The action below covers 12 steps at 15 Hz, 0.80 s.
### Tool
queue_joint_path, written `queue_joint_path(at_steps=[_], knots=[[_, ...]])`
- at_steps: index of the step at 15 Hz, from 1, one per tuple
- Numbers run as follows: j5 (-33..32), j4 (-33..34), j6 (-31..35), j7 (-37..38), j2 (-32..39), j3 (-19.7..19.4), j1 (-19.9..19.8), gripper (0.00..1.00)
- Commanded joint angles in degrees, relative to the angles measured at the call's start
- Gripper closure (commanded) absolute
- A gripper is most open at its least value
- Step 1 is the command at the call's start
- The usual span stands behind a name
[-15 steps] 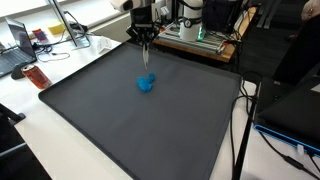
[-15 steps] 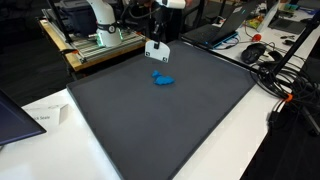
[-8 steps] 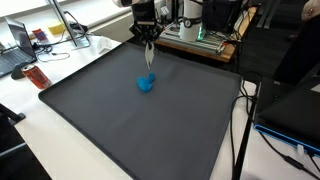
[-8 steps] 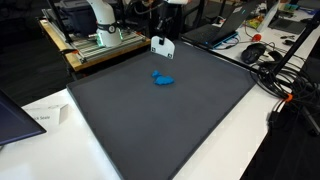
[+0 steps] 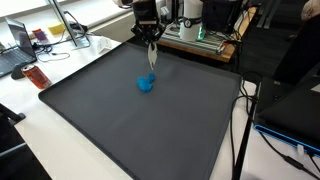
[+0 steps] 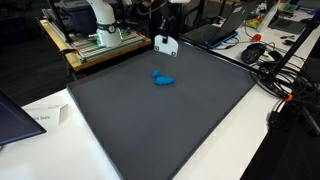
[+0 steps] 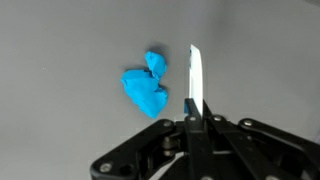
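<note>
End effector (image 5: 150,44): jaws together, clamped on the top edge of a white flat piece (image 5: 151,58). The piece hangs straight down from the grip. A pinch at the upper edge lets it dangle plumb and keeps its lower edge free, above the dark mat (image 5: 150,130).

The wrist view gives the piece (image 7: 195,78) edge-on, a thin pale sliver running to 12 o'clock from the end effector (image 7: 197,118). An exterior view shows its broad face (image 6: 166,44) as a small white tile just below the end effector (image 6: 163,34).

A blue lump (image 5: 146,84) lies on the mat, free of any grip. In both exterior views it sits at about 6 o'clock of the hanging piece (image 6: 163,78). In the wrist view it is at 9 o'clock of the sliver, just beside it (image 7: 147,85). Judged from the small gap seen there, the two are apart, not touching.

The mat covers most of the counter (image 5: 60,140) and gives a plain dark ground on which both items read clearly.

Hard to make out:
- Material of the blue lump: crumpled or moulded, cannot tell which.
- What the white piece is; any marking on its face is too small to read.
- How far its lower edge clears the mat.
- The pads themselves, hidden by the dark linkage in the wrist view.
- The arm above the wrist, cut off at the frame top in both exterior views.
</note>
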Motion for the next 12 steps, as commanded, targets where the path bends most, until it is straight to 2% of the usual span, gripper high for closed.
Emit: queue_joint_path(at_steps=[1, 12], knots=[[6.33, 3.51, -2.26, -1.43, 3.13, 0.02, -0.29, 0.99], [19.75, 10.85, -7.0, -5.29, 11.13, 0.2, -3.78, 0.99]])
